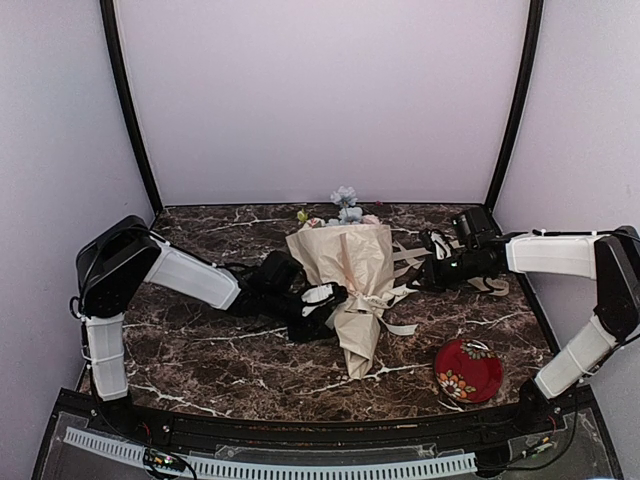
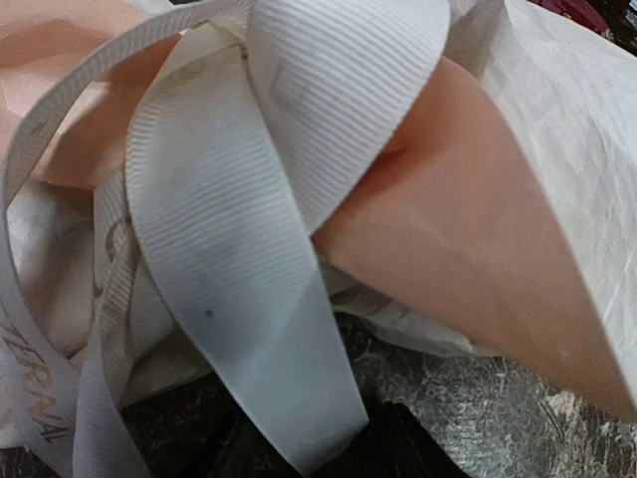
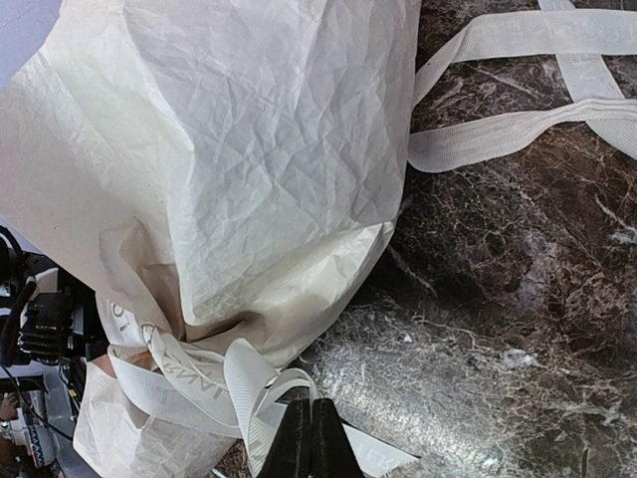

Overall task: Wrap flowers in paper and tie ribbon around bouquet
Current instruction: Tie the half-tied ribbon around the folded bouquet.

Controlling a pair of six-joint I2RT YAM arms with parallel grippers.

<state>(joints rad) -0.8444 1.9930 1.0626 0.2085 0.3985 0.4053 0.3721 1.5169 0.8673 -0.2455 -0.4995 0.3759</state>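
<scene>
The bouquet [image 1: 352, 285], a cream paper [image 3: 249, 149] cone, lies mid-table with its narrow end toward me. The flowers [image 1: 345, 205] show at its far wide end. The ribbon [image 2: 229, 249] is wound round the cone's waist in loose loops, with tails trailing right [image 3: 518, 129]. My left gripper [image 1: 325, 300] is at the cone's left side, open, and a ribbon loop hangs between its dark fingers [image 2: 428, 448]. My right gripper [image 3: 311, 403] is shut, with its tips at a ribbon loop beside the knot. I cannot tell whether it pinches the strip.
A red round patterned object [image 1: 468, 370] sits at the near right of the dark marble table [image 1: 220, 360]. More ribbon lies in loose strips [image 1: 410, 262] under the right arm. Pale walls enclose the back and sides.
</scene>
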